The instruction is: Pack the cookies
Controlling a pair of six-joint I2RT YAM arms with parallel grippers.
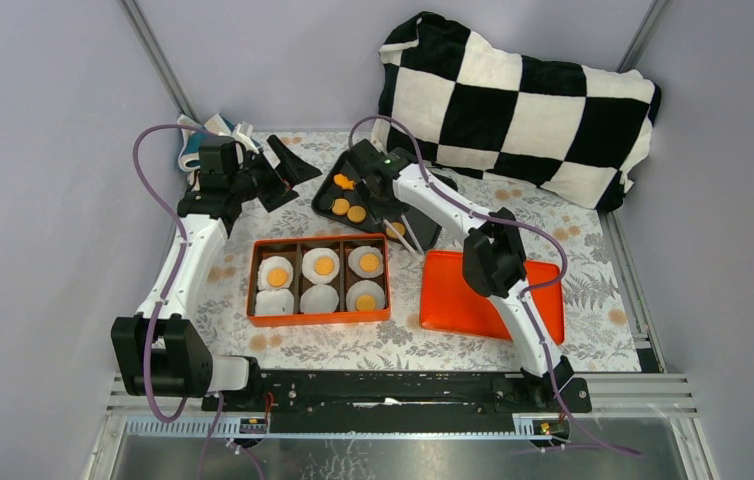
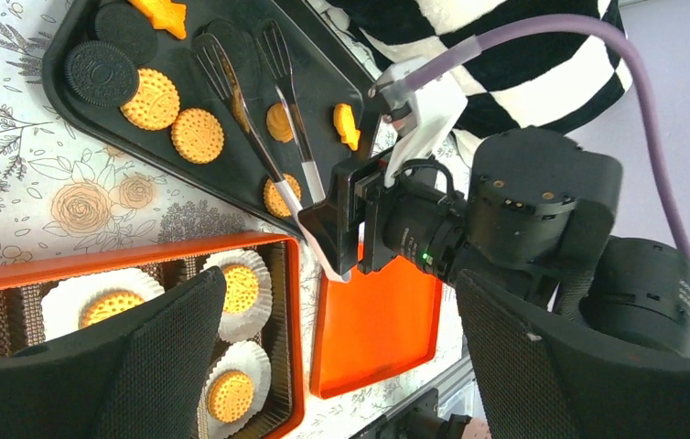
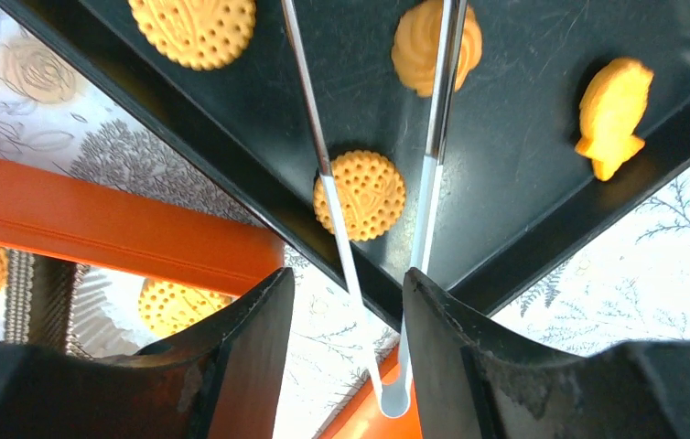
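The right arm rises from its base to a raised elbow over the orange lid [image 1: 450, 300], then reaches back and left, its wrist tipped down over the black tray [image 3: 524, 73]. The right claw [image 3: 346, 302] is partly open around a pair of tongs [image 2: 273, 46], not yet gripped, near the hinged end. The tong tips lie apart, and one round cookie [image 3: 360, 194] sits on the tray between the two arms (whether either arm touches it I cannot tell).

More cookies lie loose on the tray, among them a fish-shaped one [image 3: 609, 114]. Four others sit in paper cups [image 1: 319, 298] inside the orange box [image 1: 253, 285] on the table [image 1: 593, 250].

The left arm stretches along the table's left side. The left claw [image 2: 339, 279] is spread wide and holds nothing, facing the tray.
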